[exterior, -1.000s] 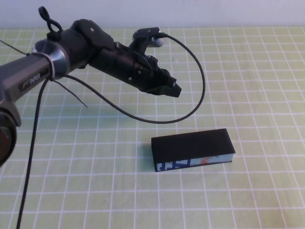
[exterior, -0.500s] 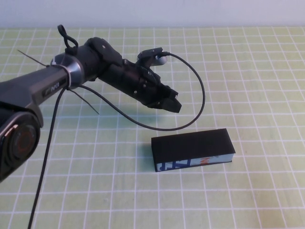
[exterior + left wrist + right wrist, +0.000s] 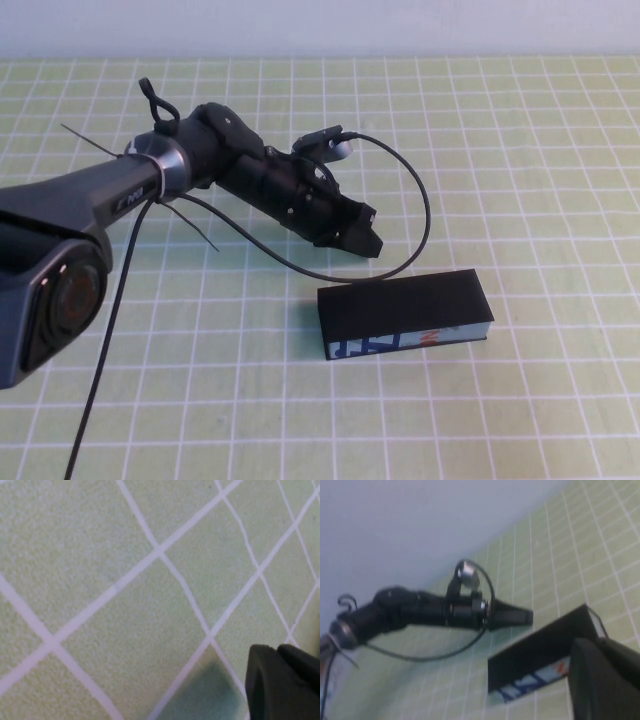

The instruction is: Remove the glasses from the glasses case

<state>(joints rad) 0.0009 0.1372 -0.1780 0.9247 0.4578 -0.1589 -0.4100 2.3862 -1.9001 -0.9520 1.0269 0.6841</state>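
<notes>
Since the glasses case sits shut near the middle of the mat, I've got the left gripper angled down just beyond its far-left corner, pinched together and empty. Right gripper moving off right, can't tell its fingers.

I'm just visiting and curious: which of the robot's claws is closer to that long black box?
The left. The left claw hangs just above and behind the glasses case, near its left end. The right claw shows only in its own wrist view, farther back.
</notes>
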